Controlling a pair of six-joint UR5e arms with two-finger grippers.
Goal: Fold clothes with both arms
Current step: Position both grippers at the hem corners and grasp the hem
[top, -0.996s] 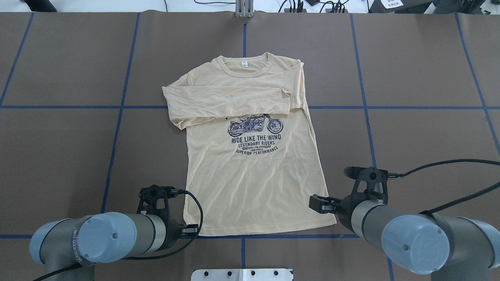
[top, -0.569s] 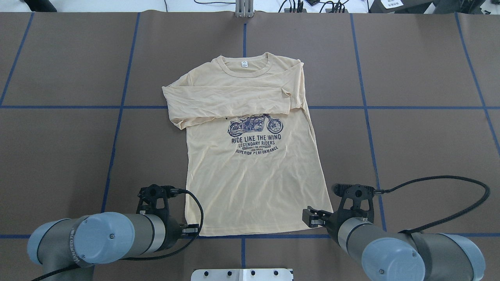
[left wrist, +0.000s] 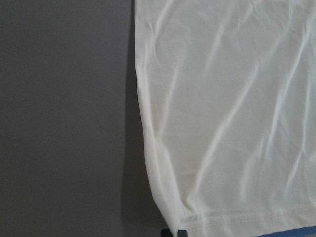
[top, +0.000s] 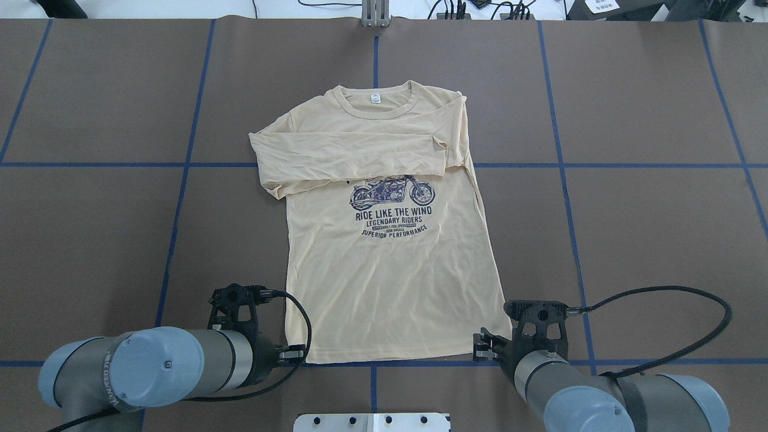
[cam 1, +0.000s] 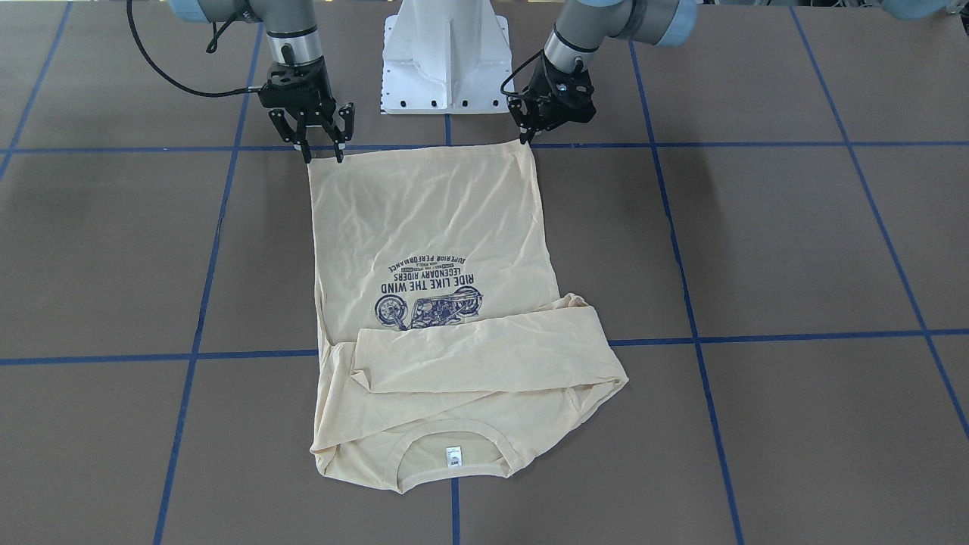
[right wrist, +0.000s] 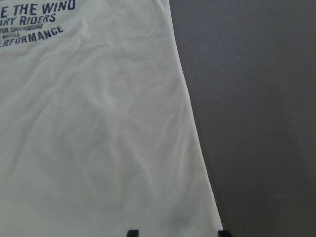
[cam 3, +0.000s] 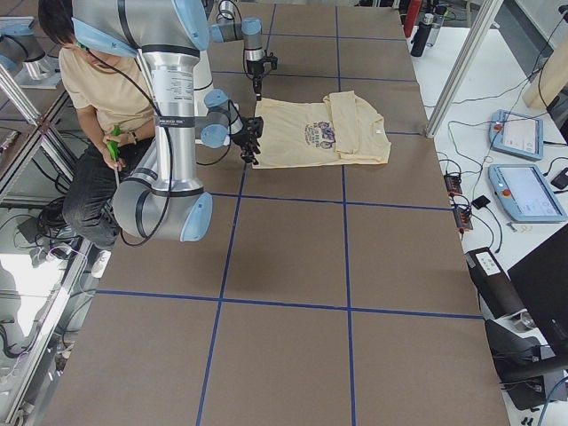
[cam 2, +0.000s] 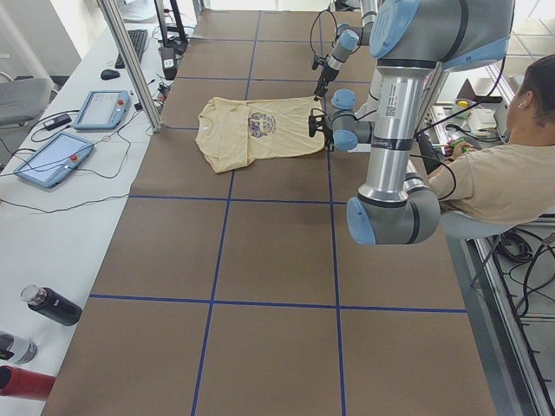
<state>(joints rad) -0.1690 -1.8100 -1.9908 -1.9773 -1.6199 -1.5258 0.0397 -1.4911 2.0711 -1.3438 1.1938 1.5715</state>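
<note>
The pale yellow shirt (top: 390, 282) lies flat, print up, with its sleeves folded across the chest (cam 1: 484, 356) and its collar at the far side. My left gripper (top: 292, 355) is at the hem's left corner (left wrist: 197, 219), low on the table, and looks shut on that corner (cam 1: 524, 138). Only a dark tip of it shows in the left wrist view. My right gripper (top: 483, 348) stands open at the hem's right corner (cam 1: 322, 155). In the right wrist view its two fingertips (right wrist: 132, 233) straddle the shirt's edge (right wrist: 98, 138).
The white pedestal base (cam 1: 443, 53) stands just behind the hem. A seated person (cam 2: 503, 173) is beside the robot. Tablets (cam 2: 104, 108) and bottles (cam 2: 52, 305) lie on the side bench. A metal post (top: 375, 12) stands at the far edge.
My right arm has swung back and leftward, bringing its open gripper down to the hem's right corner. The left arm and the shirt have not moved.
</note>
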